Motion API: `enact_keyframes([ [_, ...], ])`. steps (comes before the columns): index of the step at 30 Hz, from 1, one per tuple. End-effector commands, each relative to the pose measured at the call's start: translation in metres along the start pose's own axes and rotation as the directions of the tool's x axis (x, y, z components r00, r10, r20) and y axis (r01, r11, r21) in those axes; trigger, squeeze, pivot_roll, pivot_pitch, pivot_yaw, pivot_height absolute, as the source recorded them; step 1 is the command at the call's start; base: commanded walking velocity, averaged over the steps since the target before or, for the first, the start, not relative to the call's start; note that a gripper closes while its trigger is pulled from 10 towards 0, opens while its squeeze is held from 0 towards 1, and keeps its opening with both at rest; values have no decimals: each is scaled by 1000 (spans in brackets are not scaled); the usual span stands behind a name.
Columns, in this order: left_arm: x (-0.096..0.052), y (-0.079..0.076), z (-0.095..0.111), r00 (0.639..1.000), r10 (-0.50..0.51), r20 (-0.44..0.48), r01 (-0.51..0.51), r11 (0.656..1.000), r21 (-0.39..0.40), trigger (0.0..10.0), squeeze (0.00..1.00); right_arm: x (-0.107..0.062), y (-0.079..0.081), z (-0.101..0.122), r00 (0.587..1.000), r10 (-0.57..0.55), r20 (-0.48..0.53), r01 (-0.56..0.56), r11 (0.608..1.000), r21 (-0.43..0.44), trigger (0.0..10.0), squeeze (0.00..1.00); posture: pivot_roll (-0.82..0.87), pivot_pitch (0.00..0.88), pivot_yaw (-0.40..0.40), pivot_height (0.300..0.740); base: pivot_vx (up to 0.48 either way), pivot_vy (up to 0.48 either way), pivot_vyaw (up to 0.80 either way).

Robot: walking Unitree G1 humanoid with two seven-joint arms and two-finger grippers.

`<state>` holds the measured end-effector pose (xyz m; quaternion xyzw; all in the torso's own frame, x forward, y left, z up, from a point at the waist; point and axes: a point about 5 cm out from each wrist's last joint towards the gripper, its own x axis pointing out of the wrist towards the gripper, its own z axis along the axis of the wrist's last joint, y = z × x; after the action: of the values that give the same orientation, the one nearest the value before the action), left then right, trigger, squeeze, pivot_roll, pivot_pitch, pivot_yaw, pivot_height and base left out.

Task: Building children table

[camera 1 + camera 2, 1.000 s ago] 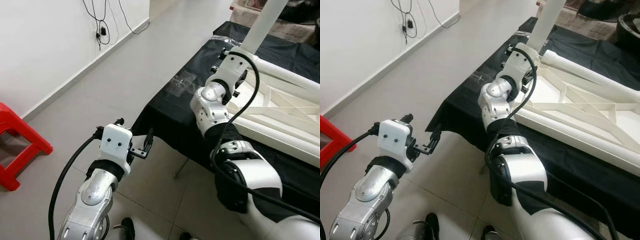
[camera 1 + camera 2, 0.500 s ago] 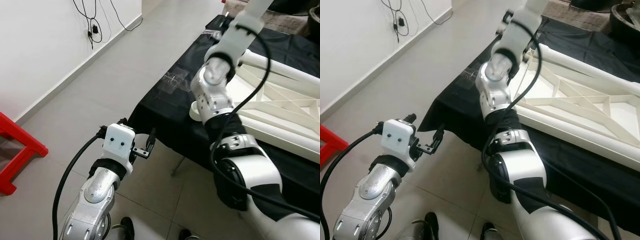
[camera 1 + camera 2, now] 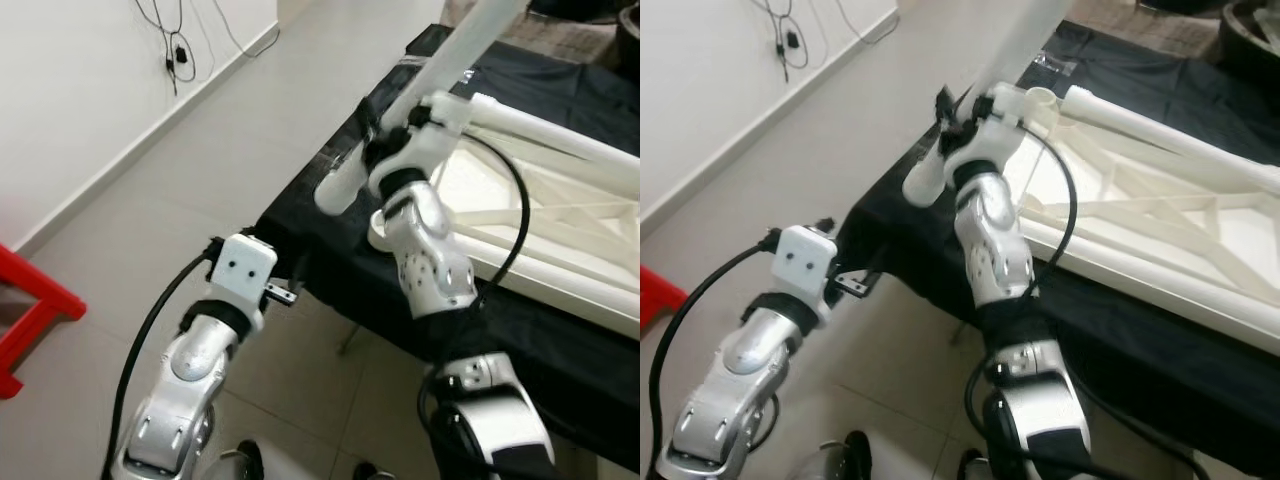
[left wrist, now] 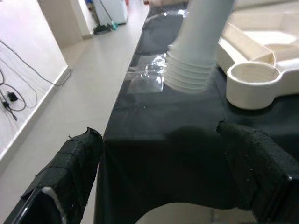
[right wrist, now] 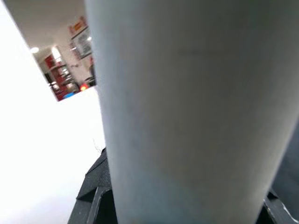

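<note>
A white table top (image 3: 560, 200) lies upside down on a table draped in black cloth (image 3: 340, 250). My right gripper (image 3: 374, 140) is shut on a long white leg (image 3: 440, 70), held tilted above the table's near corner. The leg's threaded end (image 4: 194, 70) hangs close beside the round corner socket (image 4: 252, 84), not in it. The leg's smooth side (image 5: 187, 112) shows close up in the right wrist view. My left gripper (image 3: 288, 285) is open, empty, and level with the cloth's front edge, with its padded fingers (image 4: 70, 172) spread wide.
Another white leg (image 3: 560, 125) lies along the far side of the table top. Clear tape (image 4: 149, 70) sticks to the cloth near the corner. A red stool (image 3: 30, 320) stands on the tiled floor at the left. Cables (image 3: 175, 40) hang on the wall.
The right arm has tipped the leg from nearly upright to a slant, its lower end now out over the table corner. The left gripper sits closer to the cloth's edge.
</note>
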<state>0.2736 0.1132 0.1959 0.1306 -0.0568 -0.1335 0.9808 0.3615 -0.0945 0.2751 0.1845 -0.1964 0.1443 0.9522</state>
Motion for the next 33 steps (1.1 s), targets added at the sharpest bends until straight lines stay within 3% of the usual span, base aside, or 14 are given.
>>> enact_keyframes([
  [1, 0, -1, -9, 999, -11, -49, 12, 1000, 15, 10000, 0, -4, 6, 4, 999, 52, 16, -52, 999, 12, 10000, 0, 45, 135, -48, 740, 0, 0, 0],
  [2, 0, -1, -9, 999, -11, -49, 12, 1000, 15, 10000, 0, -4, 6, 4, 999, 52, 16, -52, 999, 12, 10000, 0, 45, 135, -48, 740, 0, 0, 0],
  [3, 1, 1, -13, 997, -17, -70, 19, 1000, 22, 10000, 780, -9, 5, 2, 998, 70, 1, -70, 997, 22, 10000, 0, 41, 126, -46, 740, 0, 0, 0],
  [5, 1, 1, -13, 997, -17, -70, 19, 1000, 22, 10000, 780, -9, 5, 2, 998, 70, 1, -70, 997, 22, 10000, 0, 41, 126, -46, 740, 0, 0, 0],
  [6, 1, 0, -17, 995, -38, -87, 40, 999, 22, 10000, 1000, -14, 7, 2, 995, 100, -9, -99, 994, 33, 10000, 0, 40, 118, -44, 740, 0, 0, 0],
  [7, 2, -1, -19, 993, -62, -100, 65, 997, 31, 10000, 1000, -20, 10, 1, 990, 138, -21, -137, 989, 47, 10000, 0, 41, 109, -45, 740, 0, 0, 0],
  [8, 3, -3, -21, 991, -79, -105, 83, 996, 37, 10000, 376, -25, 13, 0, 985, 170, -31, -168, 984, 61, 10000, 0, 42, 104, -46, 740, 0, 0, 0],
  [11, 3, -4, -21, 990, -88, -106, 93, 995, 42, 10000, 376, -28, 15, 0, 981, 190, -37, -187, 980, 71, 10000, 0, 42, 104, -46, 740, 0, 0, 0],
  [12, 5, -5, -22, 989, -103, -105, 107, 993, 43, 10000, 0, -31, 17, 0, 975, 216, -44, -212, 974, 85, 10000, 0, 38, 100, -41, 740, 0, 0, 0],
  [18, 17, -9, -23, 986, -134, -95, 139, 989, 47, 10000, 0, -44, 24, -3, 950, 303, -82, -292, 949, 122, 10000, 0, 32, 102, -38, 740, 0, 0, 0],
  [33, 28, -27, -18, 970, -234, -63, 236, 971, 29, 10000, 0, -54, 27, -7, 948, 296, -115, -282, 951, 129, 10000, 0, 27, 112, -32, 740, 0, 0, 0],
])
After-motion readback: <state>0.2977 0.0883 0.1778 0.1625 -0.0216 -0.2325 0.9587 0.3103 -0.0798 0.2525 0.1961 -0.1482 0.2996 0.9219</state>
